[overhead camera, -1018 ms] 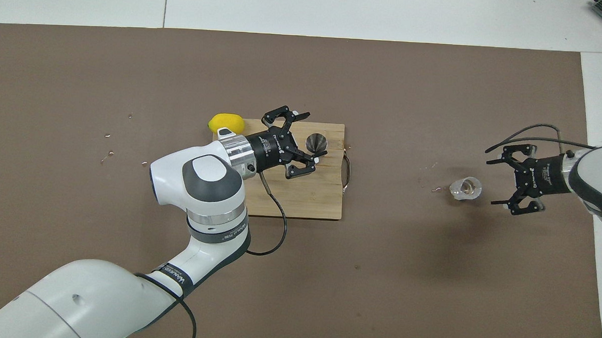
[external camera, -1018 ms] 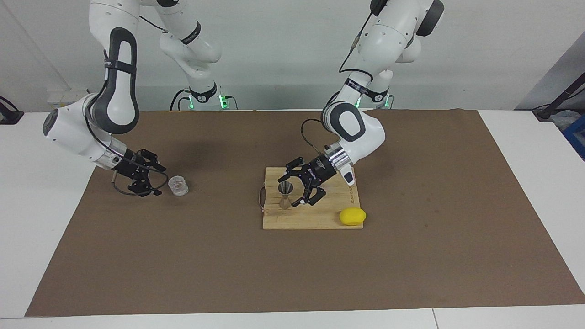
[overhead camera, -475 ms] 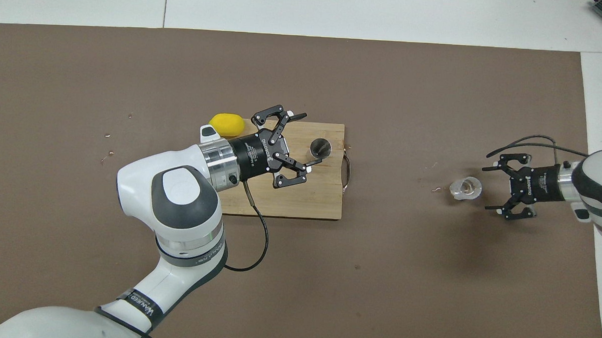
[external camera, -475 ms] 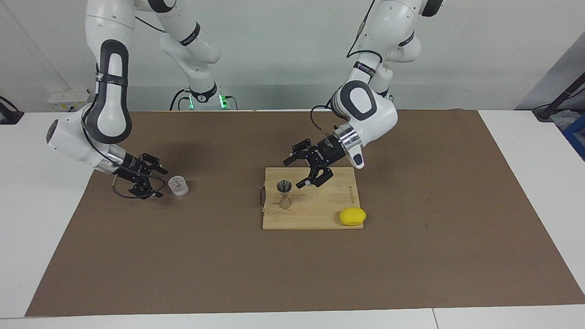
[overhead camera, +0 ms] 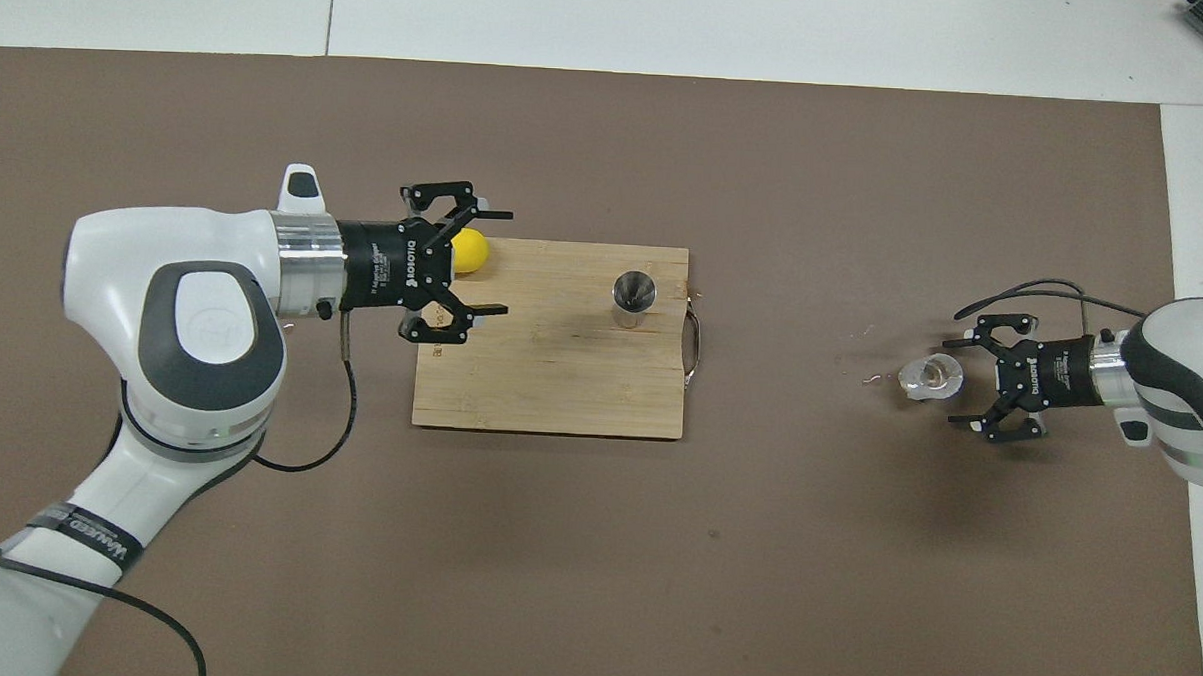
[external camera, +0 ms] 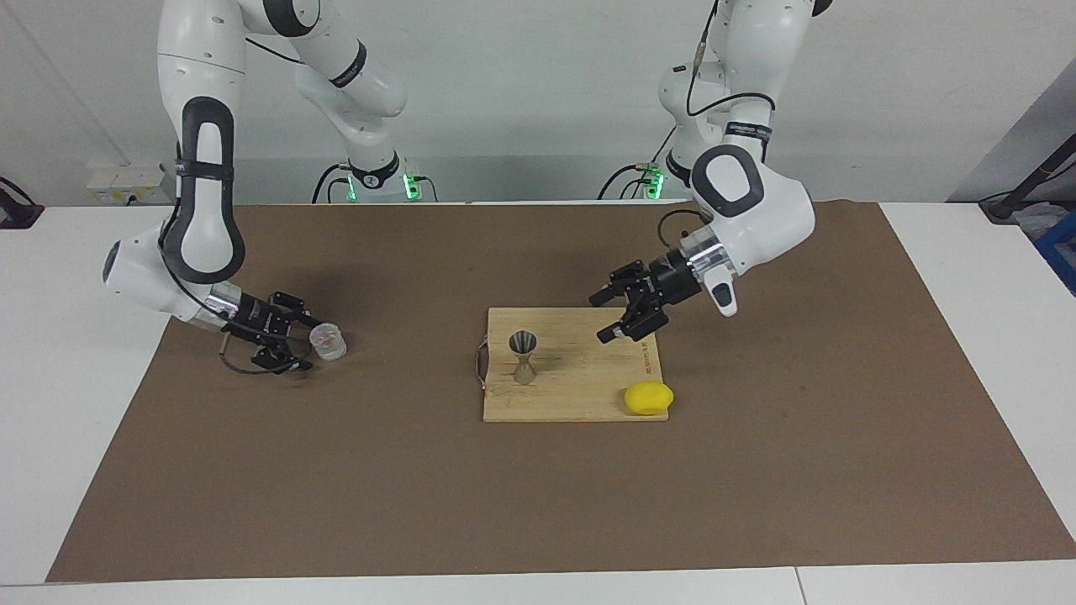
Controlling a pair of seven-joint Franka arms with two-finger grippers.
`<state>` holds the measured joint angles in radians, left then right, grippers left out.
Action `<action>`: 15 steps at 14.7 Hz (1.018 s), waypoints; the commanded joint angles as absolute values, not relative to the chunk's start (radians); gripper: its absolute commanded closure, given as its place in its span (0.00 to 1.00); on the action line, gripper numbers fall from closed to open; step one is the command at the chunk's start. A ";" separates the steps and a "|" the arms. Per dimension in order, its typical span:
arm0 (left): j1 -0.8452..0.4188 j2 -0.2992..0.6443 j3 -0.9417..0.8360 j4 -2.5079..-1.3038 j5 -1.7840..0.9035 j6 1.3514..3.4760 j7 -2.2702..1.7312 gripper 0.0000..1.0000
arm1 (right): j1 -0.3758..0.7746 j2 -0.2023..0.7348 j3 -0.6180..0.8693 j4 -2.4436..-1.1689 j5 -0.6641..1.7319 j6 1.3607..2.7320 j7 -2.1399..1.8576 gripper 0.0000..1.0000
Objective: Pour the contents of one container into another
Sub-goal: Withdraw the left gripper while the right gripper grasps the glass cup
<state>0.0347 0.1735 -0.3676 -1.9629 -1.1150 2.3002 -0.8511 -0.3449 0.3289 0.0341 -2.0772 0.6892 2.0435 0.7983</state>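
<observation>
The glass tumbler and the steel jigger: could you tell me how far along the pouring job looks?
Done: nothing yet shows as poured; the steel jigger stands upright on the cutting board, untouched. In hand: the right hand, open, sits right beside the glass tumbler on the brown mat, not yet gripping it. The left hand hangs open over the board's edge, holding nothing. Left: grasp the tumbler, carry it to the jigger, tip it.
</observation>
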 commanded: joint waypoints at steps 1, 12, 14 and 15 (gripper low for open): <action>0.109 0.172 -0.371 -1.922 -0.906 2.273 -0.854 0.00 | -0.341 0.311 0.040 -2.103 0.739 2.046 0.773 0.00; 0.296 0.161 -0.371 -1.712 -0.136 2.084 -0.822 0.00 | -0.327 0.308 0.044 -2.114 0.773 2.039 0.773 0.11; 0.299 0.156 -0.371 -1.681 -0.034 2.014 -0.723 0.00 | -0.327 0.308 0.044 -2.114 0.775 2.034 0.773 0.32; 0.299 0.156 -0.371 -1.663 -0.012 1.978 -0.633 0.00 | -0.327 0.308 0.046 -2.112 0.775 2.034 0.773 0.44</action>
